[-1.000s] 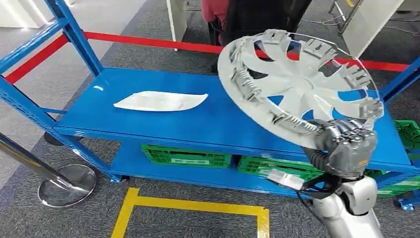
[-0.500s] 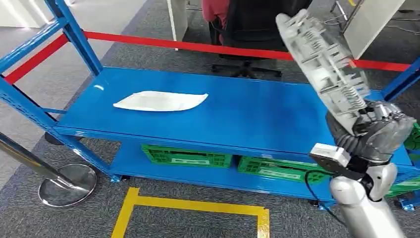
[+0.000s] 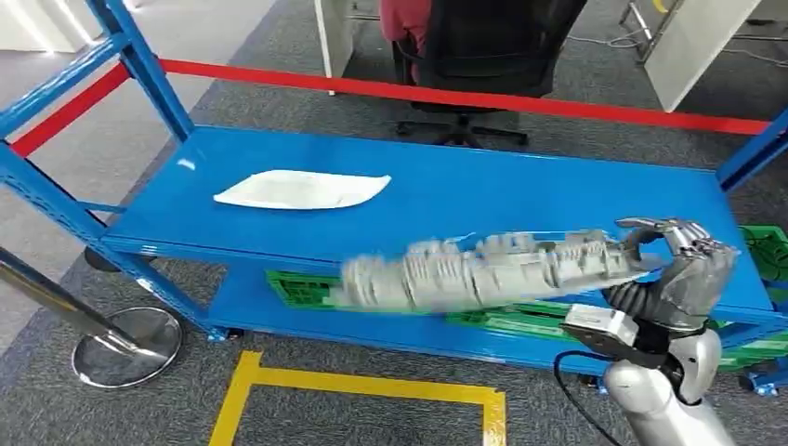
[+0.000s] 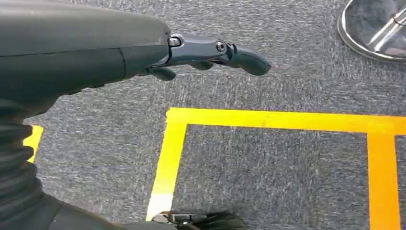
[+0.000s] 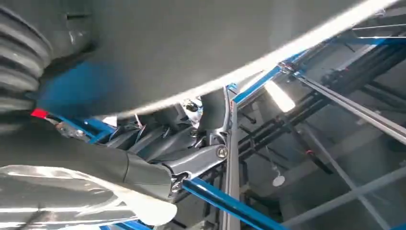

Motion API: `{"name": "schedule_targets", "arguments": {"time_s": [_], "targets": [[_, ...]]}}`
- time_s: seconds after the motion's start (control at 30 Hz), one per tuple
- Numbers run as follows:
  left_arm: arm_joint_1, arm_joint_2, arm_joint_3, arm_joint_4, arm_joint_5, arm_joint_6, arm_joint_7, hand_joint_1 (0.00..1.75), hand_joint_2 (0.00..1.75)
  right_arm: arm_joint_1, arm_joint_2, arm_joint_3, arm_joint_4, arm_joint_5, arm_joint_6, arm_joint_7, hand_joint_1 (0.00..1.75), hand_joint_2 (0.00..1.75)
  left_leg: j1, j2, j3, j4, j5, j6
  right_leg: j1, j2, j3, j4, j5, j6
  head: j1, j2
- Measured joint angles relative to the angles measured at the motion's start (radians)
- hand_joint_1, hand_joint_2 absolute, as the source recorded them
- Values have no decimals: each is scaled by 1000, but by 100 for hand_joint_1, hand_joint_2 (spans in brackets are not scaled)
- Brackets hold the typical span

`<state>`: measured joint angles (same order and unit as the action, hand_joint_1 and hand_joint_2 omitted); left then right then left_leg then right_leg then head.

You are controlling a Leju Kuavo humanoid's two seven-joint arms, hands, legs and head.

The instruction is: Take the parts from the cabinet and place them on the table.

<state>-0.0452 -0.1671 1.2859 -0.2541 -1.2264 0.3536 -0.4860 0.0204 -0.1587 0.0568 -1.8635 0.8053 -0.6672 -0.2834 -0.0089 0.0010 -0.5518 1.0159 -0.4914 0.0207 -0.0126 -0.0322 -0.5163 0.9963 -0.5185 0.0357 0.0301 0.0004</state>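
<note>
The right robot hand [image 3: 683, 269] is gripping the wheel cover [image 3: 483, 271] by its rim, fingers curled over the edge. The cover is lying nearly flat and edge-on in the head view, reaching out to the robot's left from the hand, just above the near edge of the blue bench [image 3: 446, 200]. Its outline is smeared with motion blur — whether it is touching the bench top cannot be told. In the right wrist view the cover's broad grey face [image 5: 191, 43] is sitting right over the palm.

The left robot hand [image 4: 210, 52] is hanging over grey carpet and yellow floor tape [image 4: 268, 120], holding nothing, fingers loosely extended.

Handling judgement: the cover looks like thin moulded plastic — light for its span, fairly stiff across the spokes, but springy at the rim. The small clips around the inner edge look brittle and likely to snap if pressed against the bench. Held at one rim point, the wide disc is acting as a long lever on the wrist, so it is prone to swing. The rim between two clips, or a spoke near the hub, seems the safer hold.

A white flat part [image 3: 302, 190] is lying on the bench well to the left. Green crates [image 3: 348, 293] are sitting on the lower shelf.
</note>
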Motion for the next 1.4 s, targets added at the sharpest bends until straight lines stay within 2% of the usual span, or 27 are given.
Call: {"name": "schedule_targets", "arguments": {"time_s": [0.1,0.17,0.2,0.23,0.27,0.33,0.37,0.4,0.43,0.5,0.53,0.57,0.6,0.73,0.77,0.83,0.87,0.9,0.93,0.97,1.03,1.07,1.2,1.23,1.27,1.37,1.4], "targets": [[0,0,1,0,0,0,0,0,175,2,-4,6,-5,2,4,0,175,175,0,0,0,0,0,0,0,0,0,0,0,0,0,0],[1,1,2,0,0,-1,0,0,175,3,-10,8,-8,1,5,3,175,175,-7,-3,-1,-3,0,17,-6,-4,6,-17,9,14,-1,0],[0,1,2,0,0,-3,0,0,175,3,-12,8,-13,0,5,4,175,175,-3,-4,13,-28,12,24,-2,-5,11,-21,8,17,-2,0],[0,0,2,0,0,-3,0,0,175,3,-18,8,-13,1,5,5,175,175,3,-4,32,-50,23,28,-5,10,1,-7,-5,15,3,0],[-1,0,2,0,0,-3,0,0,175,1,-20,9,-14,2,6,4,175,175,5,-4,35,-57,28,33,-6,22,-25,45,-36,12,3,0],[-2,0,2,0,0,-4,0,0,175,5,-25,10,-14,1,6,4,175,175,5,-5,35,-56,27,33,-8,29,-111,207,-98,16,5,0],[-2,0,2,0,0,-4,0,0,175,8,-27,11,-14,1,6,4,175,175,5,-7,35,-56,26,32,-10,30,-151,270,-114,20,3,0],[-1,0,2,0,0,-5,0,0,175,12,-28,11,-14,1,6,5,175,175,6,-10,35,-55,24,29,-11,30,-173,291,-102,22,5,0],[-1,0,2,0,0,-6,0,0,175,13,-29,11,-14,0,6,5,175,175,10,-14,37,-52,19,23,-15,29,-168,261,-65,27,4,0],[-1,-2,2,0,0,-6,0,0,175,13,-31,11,-14,-1,6,5,175,175,21,-20,39,-33,4,5,-26,29,-101,95,44,38,5,0],[-1,-1,2,0,0,-6,0,0,175,13,-31,11,-14,-1,6,5,175,175,19,-22,34,-18,-8,-7,-31,34,-76,39,53,50,5,0],[-2,5,2,0,0,-6,0,0,175,12,-31,13,-13,-2,6,5,175,175,14,-25,22,-3,-15,-16,-24,43,-60,32,33,43,15,0],[-2,5,2,0,0,-6,0,0,175,14,-31,13,-15,-2,6,5,175,175,14,-26,18,4,-16,-19,-26,42,-69,40,33,20,11,0],[-1,5,2,0,0,-6,0,0,175,16,-31,14,-17,-1,6,6,175,175,18,-20,17,20,-35,-31,-26,37,-67,45,25,-3,5,0],[-2,4,2,0,0,-6,0,0,175,16,-31,14,-17,-2,6,6,175,175,18,-14,-2,63,-61,-35,-26,34,-65,45,23,-9,3,0],[-4,4,2,0,0,-6,0,0,175,16,-31,14,-18,-1,6,6,175,175,19,-11,-88,238,-140,-40,-22,27,-63,45,19,-14,3,0],[-3,4,2,0,0,-6,0,0,175,17,-31,14,-18,-1,6,6,175,175,18,-10,-125,307,-160,-39,-20,26,-61,45,18,-16,2,0],[-2,4,2,0,0,-6,0,0,175,17,-31,14,-18,-2,6,6,175,175,18,-10,-146,335,-155,-35,-17,25,-59,45,16,-18,2,0],[-1,4,2,0,0,-6,0,0,175,17,-31,14,-18,-1,6,6,175,175,17,-10,-141,316,-126,-30,-15,25,-55,45,13,-19,3,0],[0,4,2,0,0,-6,0,0,175,16,-31,14,-18,-1,6,6,175,175,15,-10,-121,259,-79,-22,-12,25,-50,45,11,-20,2,0],[-1,5,2,0,0,-6,0,0,175,16,-31,14,-19,-1,6,6,175,175,5,-9,-49,72,31,2,-9,25,-38,44,5,-19,3,0],[-1,6,2,0,0,-6,0,0,175,16,-31,14,-19,-1,6,6,175,175,0,-6,-36,53,16,8,-7,25,-37,42,4,-17,4,0],[0,5,2,0,0,-6,0,0,175,14,-31,15,-19,-3,5,8,175,175,-3,-7,-33,18,16,11,-6,23,-42,32,10,3,3,0],[1,2,2,0,0,-6,0,0,175,14,-31,15,-20,-4,4,10,175,175,8,-6,-24,0,25,13,-8,24,-52,37,-1,7,5,0],[0,3,2,0,0,-5,0,0,175,13,-31,15,-20,-4,3,11,175,175,5,-6,-21,-5,27,17,-7,26,-61,60,-19,9,6,0],[-2,0,2,0,-4,-4,1,0,175,12,-31,15,-20,3,0,14,175,175,0,-7,-24,-3,26,23,-6,29,-169,279,-116,11,8,0],[-1,-2,2,0,-5,-4,2,0,175,14,-31,15,-19,6,0,14,175,175,-2,-7,-23,-3,26,23,-6,29,-195,326,-122,12,8,0]]}}
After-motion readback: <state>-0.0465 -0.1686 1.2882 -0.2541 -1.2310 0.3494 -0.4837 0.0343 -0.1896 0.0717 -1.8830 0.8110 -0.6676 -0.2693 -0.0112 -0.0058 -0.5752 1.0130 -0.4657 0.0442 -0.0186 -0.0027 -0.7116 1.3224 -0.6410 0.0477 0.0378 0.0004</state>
